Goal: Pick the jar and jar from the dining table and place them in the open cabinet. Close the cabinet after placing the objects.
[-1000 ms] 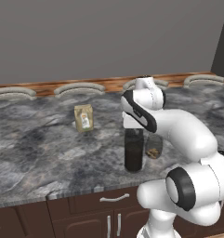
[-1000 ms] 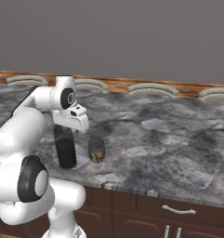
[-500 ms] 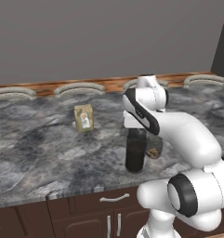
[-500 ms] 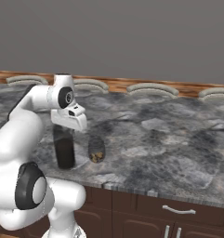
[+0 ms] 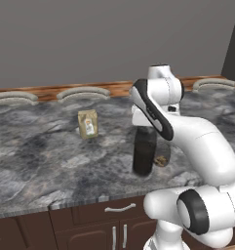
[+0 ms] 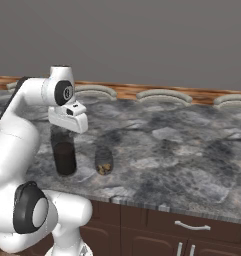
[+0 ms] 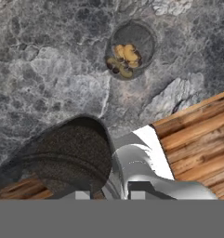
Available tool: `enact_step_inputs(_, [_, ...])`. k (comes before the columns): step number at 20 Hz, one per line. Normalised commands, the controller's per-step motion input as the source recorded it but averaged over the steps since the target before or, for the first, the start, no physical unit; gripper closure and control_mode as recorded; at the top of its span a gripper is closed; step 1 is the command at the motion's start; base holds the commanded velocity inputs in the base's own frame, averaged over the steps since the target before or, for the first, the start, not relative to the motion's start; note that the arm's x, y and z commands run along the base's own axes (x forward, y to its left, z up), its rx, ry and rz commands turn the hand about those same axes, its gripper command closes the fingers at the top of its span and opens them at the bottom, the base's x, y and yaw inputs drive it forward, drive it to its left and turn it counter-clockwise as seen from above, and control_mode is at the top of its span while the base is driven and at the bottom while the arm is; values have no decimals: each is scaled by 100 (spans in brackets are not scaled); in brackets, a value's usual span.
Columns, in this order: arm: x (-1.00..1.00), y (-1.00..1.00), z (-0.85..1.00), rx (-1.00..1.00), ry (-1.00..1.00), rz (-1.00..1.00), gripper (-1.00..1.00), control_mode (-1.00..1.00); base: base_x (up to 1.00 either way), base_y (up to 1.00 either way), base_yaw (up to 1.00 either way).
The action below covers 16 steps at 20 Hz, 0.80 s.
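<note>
The tall dark jar (image 5: 144, 151) (image 6: 65, 155) hangs upright just above the grey marbled dining table (image 5: 41, 161) (image 6: 182, 150) near its front edge. My gripper (image 5: 147, 128) (image 6: 64, 134) comes down from above and is shut on the tall jar's top. In the hand view the gripper (image 7: 109, 195) has the tall jar's dark body (image 7: 71, 158) right below it. The short glass jar with yellowish bits (image 5: 161, 159) (image 6: 103, 161) (image 7: 129, 53) stands on the table close beside the tall one, untouched. The cabinet is out of view.
A small tan carton (image 5: 88, 123) stands on the table to the left of the jars. Curved grey chair backs (image 5: 83, 93) (image 6: 163, 96) line the table's far edge. Dark wooden drawer fronts with silver handles (image 5: 120, 208) (image 6: 192, 226) run under the near edge.
The jaws have closed on the tall jar's top. The hand and the tall jar sit a little higher than before; the short jar has not moved.
</note>
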Motion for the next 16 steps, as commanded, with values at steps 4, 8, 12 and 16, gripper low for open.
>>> enact_step_inputs(4, [-24, 8, 61, 0, 4, -1, 100, -100, 0, 0, 0])
enact_step_inputs(8, [-19, 8, 51, -2, 4, 0, 100, -100, 0, 0, 0])
enact_step_inputs(12, [-16, 3, 32, -2, 13, 0, 100, -100, 0, 0, 0])
enact_step_inputs(16, [-11, 2, 21, -7, 5, -1, 100, -100, 0, 0, 0])
